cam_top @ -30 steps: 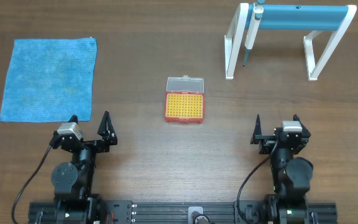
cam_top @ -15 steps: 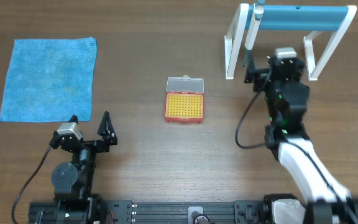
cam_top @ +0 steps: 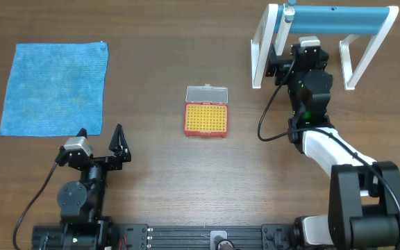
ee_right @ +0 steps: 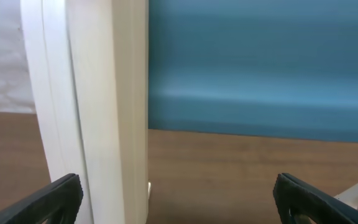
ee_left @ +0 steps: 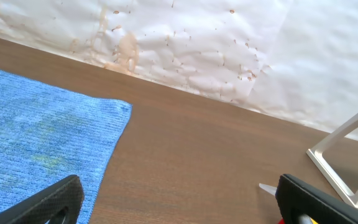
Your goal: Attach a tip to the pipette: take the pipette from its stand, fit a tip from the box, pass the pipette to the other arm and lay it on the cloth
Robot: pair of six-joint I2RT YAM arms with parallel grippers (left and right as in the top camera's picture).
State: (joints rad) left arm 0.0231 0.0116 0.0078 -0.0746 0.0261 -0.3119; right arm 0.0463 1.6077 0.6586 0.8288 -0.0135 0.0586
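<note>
The white pipette (cam_top: 280,42) hangs upright at the left end of the stand (cam_top: 335,19), a blue bar on white legs at the back right. My right gripper (cam_top: 283,64) is raised beside it, open. In the right wrist view a white upright (ee_right: 104,93), stand leg or pipette body, I cannot tell which, stands close in front of the blue bar (ee_right: 260,62), just inside the left finger of my right gripper (ee_right: 179,208). The orange tip box (cam_top: 205,119) lies mid-table with its lid open. My left gripper (cam_top: 99,144) rests open near the front left, below the blue cloth (cam_top: 54,89).
The left wrist view looks over the cloth (ee_left: 36,155) toward a white wall, with a stand leg (ee_left: 347,162) at the far side. Bare wooden table lies between the cloth, the box and the stand.
The right arm has swung from its rest at the front right up to the stand, ending beside the hanging pipette. The left arm has not moved.
</note>
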